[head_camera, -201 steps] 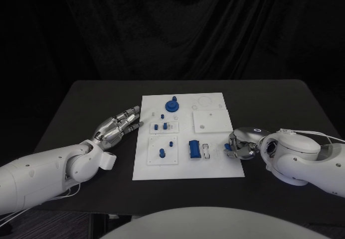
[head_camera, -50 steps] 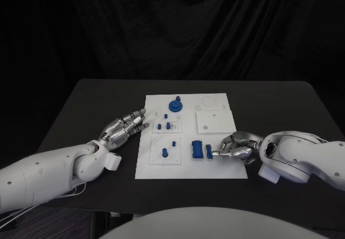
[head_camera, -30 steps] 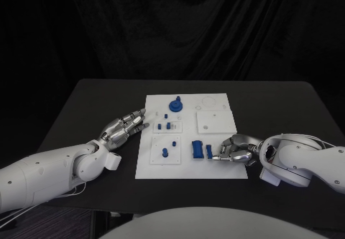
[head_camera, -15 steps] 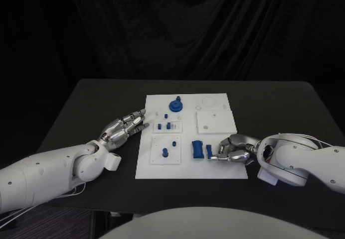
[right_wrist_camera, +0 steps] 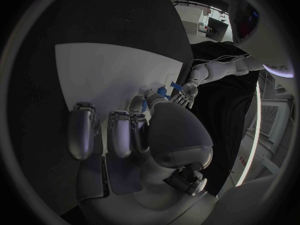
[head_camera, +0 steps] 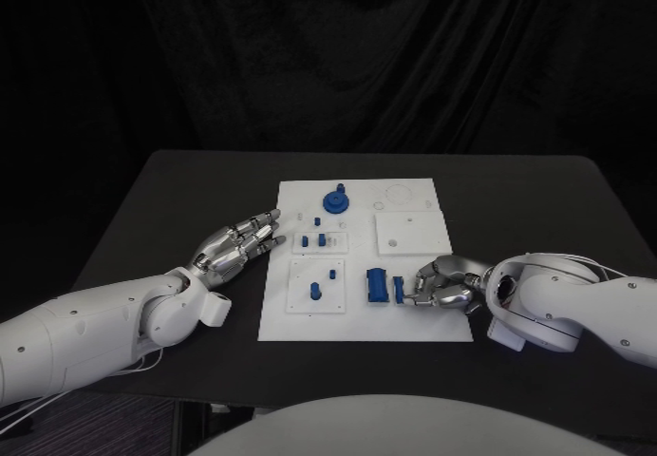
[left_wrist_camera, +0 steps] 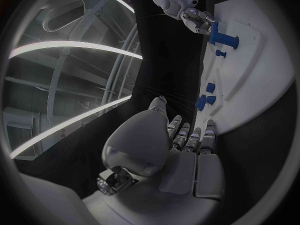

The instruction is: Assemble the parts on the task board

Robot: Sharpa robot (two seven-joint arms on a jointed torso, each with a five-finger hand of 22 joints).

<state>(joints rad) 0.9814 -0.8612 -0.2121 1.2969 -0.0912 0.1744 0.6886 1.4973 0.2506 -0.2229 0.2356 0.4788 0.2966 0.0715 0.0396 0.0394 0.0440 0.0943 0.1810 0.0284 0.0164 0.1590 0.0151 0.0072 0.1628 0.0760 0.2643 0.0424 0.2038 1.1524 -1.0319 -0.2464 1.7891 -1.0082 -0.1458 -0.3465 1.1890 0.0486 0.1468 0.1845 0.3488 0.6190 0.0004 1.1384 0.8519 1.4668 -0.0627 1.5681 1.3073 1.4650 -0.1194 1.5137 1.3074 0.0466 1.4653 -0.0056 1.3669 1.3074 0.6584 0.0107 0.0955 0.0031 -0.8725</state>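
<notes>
black cloth hangs behind the black table [head_camera: 548, 204]. from my head, my right hand [head_camera: 441, 286] touches a small narrow blue block [head_camera: 399, 289] on the white rectangular task board [head_camera: 411, 321], beside a larger blue block [head_camera: 375, 285]; tilted, it could jam. my left wrist shows my left hand [left_wrist_camera: 187, 140] flat, fingers apart, empty, at the board's edge. my right wrist shows fingers [right_wrist_camera: 119, 132] curled over the board.

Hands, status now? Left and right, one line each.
Left hand: open, fingers apart, holding nothing, at the task board's left edge.
Right hand: fingers on a small blue part on the board; whether it grips cannot be told.
</notes>
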